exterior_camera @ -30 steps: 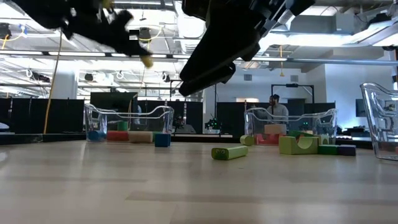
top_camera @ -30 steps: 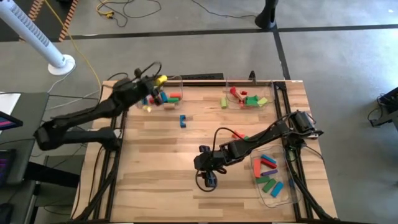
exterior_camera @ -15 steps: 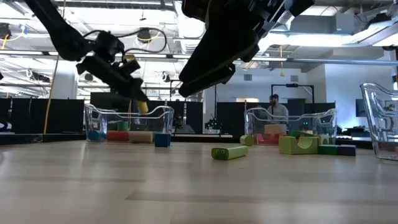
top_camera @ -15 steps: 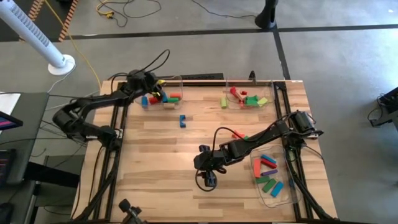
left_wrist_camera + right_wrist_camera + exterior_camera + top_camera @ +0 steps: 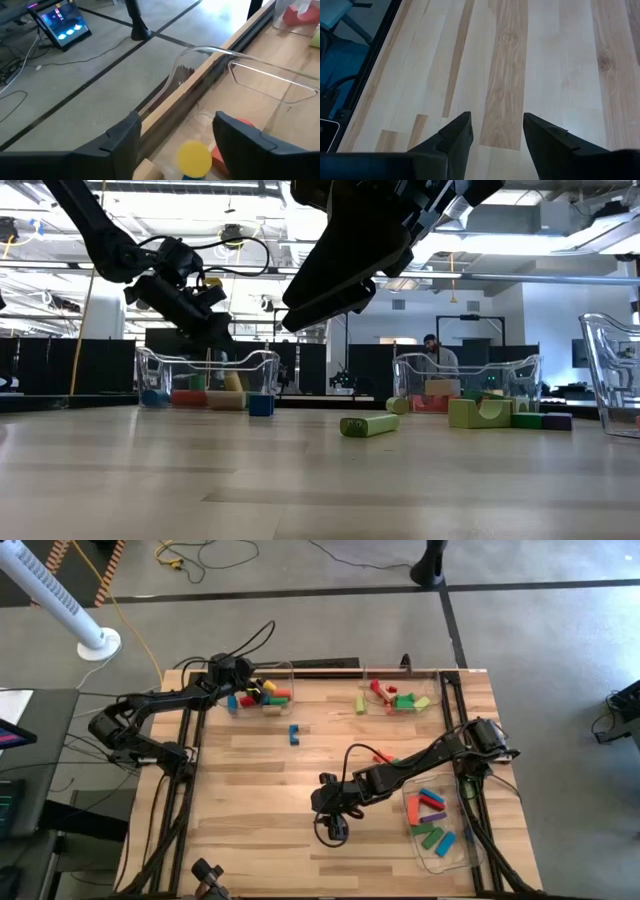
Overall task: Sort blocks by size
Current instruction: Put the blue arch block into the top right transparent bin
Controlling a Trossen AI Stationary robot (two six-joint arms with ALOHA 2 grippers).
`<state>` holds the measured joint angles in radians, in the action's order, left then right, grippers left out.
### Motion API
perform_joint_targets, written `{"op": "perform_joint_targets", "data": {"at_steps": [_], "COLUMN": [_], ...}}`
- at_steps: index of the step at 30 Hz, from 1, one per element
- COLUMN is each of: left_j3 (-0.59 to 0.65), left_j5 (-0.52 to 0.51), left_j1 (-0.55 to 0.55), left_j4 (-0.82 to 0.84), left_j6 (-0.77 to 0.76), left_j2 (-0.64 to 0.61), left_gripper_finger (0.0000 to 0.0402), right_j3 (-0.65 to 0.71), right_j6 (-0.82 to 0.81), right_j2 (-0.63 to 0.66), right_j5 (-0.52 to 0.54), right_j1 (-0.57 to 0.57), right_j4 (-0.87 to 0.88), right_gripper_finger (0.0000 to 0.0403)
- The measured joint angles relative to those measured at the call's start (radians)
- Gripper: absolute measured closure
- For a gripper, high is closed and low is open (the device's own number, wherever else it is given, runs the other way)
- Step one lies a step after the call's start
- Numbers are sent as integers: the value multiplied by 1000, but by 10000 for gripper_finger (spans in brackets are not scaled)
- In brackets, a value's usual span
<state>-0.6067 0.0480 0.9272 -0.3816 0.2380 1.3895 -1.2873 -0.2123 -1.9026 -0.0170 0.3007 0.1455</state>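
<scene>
From above, you will find no readable label or writing anywhere. The left gripper (image 5: 243, 681) sits at the upper left of the frame over the clear tray (image 5: 287, 668) at the table's far edge, which holds a yellow cylinder (image 5: 269, 687) with red, blue and green blocks (image 5: 280, 695) beside it. A second clear tray (image 5: 437, 680) at upper centre-right holds red and green pieces, and a third tray (image 5: 458, 858) at lower right holds long red, blue, green and purple bars. A lone blue block (image 5: 294, 733) and a red bar (image 5: 382, 755) lie on the bare wooden table (image 5: 250, 810). The right gripper (image 5: 333, 827) hangs low at centre frame over bare wood. In the low view the left gripper (image 5: 205, 305) is above the left-hand tray (image 5: 150, 365), jaws released, and a green block (image 5: 368, 424) lies loose mid-frame; a person (image 5: 432, 352) stands far behind. In the left wrist view you see its fingers (image 5: 120, 140) spread apart with the yellow cylinder (image 5: 194, 157) free below them in the tray. In the right wrist view its fingers (image 5: 456, 134) stand apart, gripping nothing, with only wood between them.
</scene>
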Motion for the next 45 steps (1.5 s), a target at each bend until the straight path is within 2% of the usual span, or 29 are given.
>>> {"op": "perform_joint_targets", "data": {"at_steps": [3,7,14,18,20,26,33,42,45], "left_j3": [0,0,0,0,0,0,0,0,0], "left_j5": [0,16,217,328,352,345,281,204,203], "left_j1": [0,-4,-48,-125,-182,-379,-564,-682,-702], "left_j4": [-1,-3,-9,40,84,222,333,423,424], "left_j6": [0,0,-33,-42,-33,67,174,250,253], "left_j2": [0,-11,-124,-232,-286,-388,-385,-298,-268], "left_gripper_finger": [146,139,145,146,146,146,146,146,146], "right_j3": [0,0,0,0,0,0,0,0,-1], "right_j6": [0,1,2,2,2,2,4,0,-1], "right_j2": [0,0,0,0,0,0,8,141,193], "right_j5": [0,0,0,0,0,46,94,352,370], "right_j1": [0,0,0,0,0,0,-4,-16,-10], "right_j4": [0,0,0,0,2,24,59,216,261], "right_gripper_finger": [196,196,196,196,196,196,196,196,196]}}
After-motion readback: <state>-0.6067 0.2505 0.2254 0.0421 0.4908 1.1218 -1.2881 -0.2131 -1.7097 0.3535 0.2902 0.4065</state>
